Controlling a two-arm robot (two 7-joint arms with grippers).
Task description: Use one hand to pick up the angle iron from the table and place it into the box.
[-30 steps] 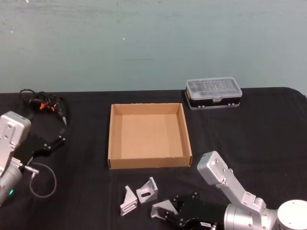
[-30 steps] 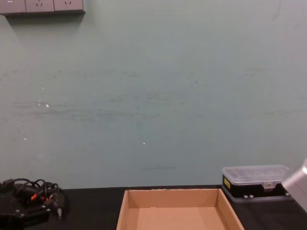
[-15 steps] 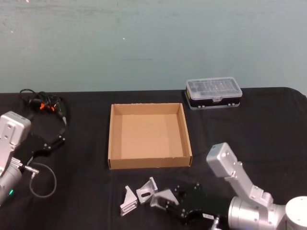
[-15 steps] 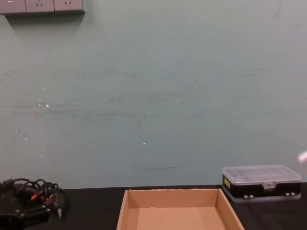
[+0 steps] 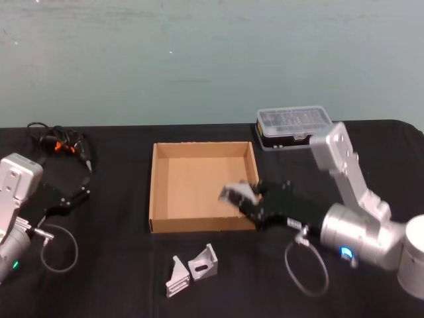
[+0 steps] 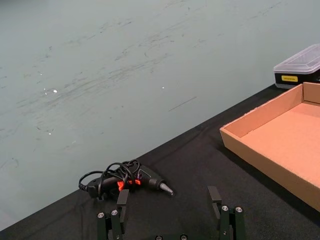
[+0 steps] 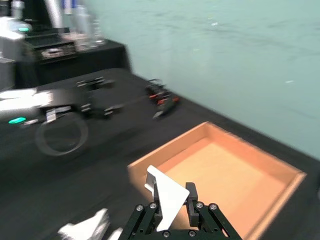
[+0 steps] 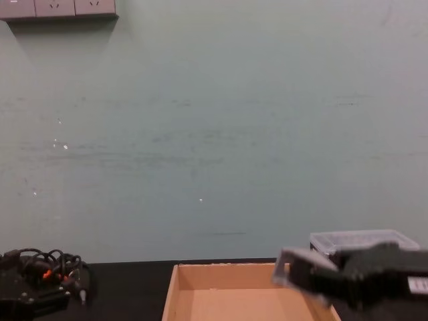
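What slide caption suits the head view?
Right gripper holds an angle iron above the box; two more angle irons lie on the table; left gripper parked at left.

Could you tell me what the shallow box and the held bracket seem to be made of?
The shallow tan box: matte cardboard, by its plain brown walls. The silvery angle bracket in the right gripper: probably bare metal, perhaps aluminium; pale grey, dull sheen.

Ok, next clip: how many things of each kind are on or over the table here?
Angle irons: 3 (one held angle iron in the right gripper over the box, two loose angle irons on the table)
Box: 1
Plastic case: 1
Corded tool: 1
Total: 6
The left gripper sits idle at the table's left.
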